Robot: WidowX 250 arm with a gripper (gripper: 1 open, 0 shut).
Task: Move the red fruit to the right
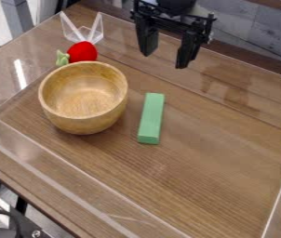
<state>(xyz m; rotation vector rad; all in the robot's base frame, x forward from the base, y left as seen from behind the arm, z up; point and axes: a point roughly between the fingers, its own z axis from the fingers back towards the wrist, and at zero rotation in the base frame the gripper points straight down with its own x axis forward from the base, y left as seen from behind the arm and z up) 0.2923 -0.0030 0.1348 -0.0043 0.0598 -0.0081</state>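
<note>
One rounded matte red fruit (81,52) sits left of the wide-spread gripper (166,54).

The black two-fingered end effector (168,48) hangs at the top of the view, pointing straight down. Its two dark fingers (144,39) stand wide apart with clear space between them and nothing held. Above the fingers sits a blocky black wrist housing, cut off by the upper frame edge; no more of the arm shows.

light: bright, even | glare: clear walls (19,56) | shadows: soft | focus: slightly soft
</note>
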